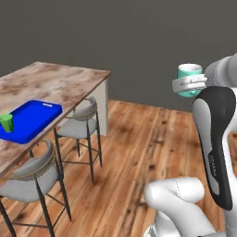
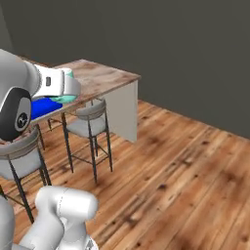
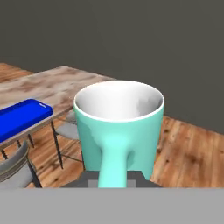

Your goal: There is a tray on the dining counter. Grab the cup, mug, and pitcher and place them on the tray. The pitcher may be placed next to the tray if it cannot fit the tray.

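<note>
My gripper [image 3: 114, 178] is shut on the handle of the light teal mug [image 3: 118, 127], which stands upright in the air with its white inside showing. That mug [image 1: 189, 74] hangs high above the wooden floor, well to the right of the dining counter [image 1: 51, 81]. On the counter lies the bright blue tray [image 1: 32, 119], and the small green cup [image 1: 6, 121] stands on its near left end. From the right base view the gripper [image 2: 61, 86] and mug [image 2: 62, 99] sit in front of the tray [image 2: 41, 108]. The pitcher is out of view.
Grey stools [image 1: 81, 121] [image 1: 28, 181] with thin dark legs stand along the counter's near side. Open wooden floor [image 2: 171, 166] stretches to the right, with a dark wall behind. The counter's end panel [image 2: 122, 114] reaches the floor.
</note>
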Tool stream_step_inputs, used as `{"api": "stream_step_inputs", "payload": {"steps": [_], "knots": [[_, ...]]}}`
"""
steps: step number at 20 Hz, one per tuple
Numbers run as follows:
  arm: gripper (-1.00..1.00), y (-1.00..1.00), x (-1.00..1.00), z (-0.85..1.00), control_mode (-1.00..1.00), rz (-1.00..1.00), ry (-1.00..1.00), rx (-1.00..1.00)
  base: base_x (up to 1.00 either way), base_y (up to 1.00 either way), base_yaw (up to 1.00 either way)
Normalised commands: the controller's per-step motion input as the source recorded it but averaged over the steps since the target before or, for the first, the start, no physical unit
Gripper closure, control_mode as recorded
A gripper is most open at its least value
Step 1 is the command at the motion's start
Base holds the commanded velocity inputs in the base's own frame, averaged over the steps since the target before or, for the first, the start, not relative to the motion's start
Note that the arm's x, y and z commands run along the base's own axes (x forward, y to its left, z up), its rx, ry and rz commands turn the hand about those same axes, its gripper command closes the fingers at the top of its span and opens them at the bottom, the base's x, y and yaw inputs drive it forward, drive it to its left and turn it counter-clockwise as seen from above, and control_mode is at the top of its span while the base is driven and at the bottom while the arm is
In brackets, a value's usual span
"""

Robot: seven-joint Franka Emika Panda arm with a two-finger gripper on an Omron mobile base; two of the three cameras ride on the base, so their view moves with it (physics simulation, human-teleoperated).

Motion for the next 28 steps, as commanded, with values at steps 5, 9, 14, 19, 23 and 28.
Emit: {"api": "stream_step_inputs", "payload": {"steps": [5,9,14,19,23,28], "knots": [[1.0,0.0,0.0,0.0,1.0,0.0,0.0,0.0,0.5,-0.36,0.71],[1.0,0.0,0.0,0.0,1.0,0.0,0.0,0.0,0.49,-0.32,0.74],[1.0,0.0,0.0,0.0,1.0,0.0,0.0,0.0,0.37,-0.44,0.7],[1.0,0.0,0.0,0.0,1.0,0.0,0.0,0.0,0.41,-0.49,0.67],[1.0,0.0,0.0,0.0,1.0,0.0,0.0,0.0,0.54,-0.51,0.61],[1.0,0.0,0.0,0.0,1.0,0.0,0.0,0.0,0.4,-0.63,0.42]]}}
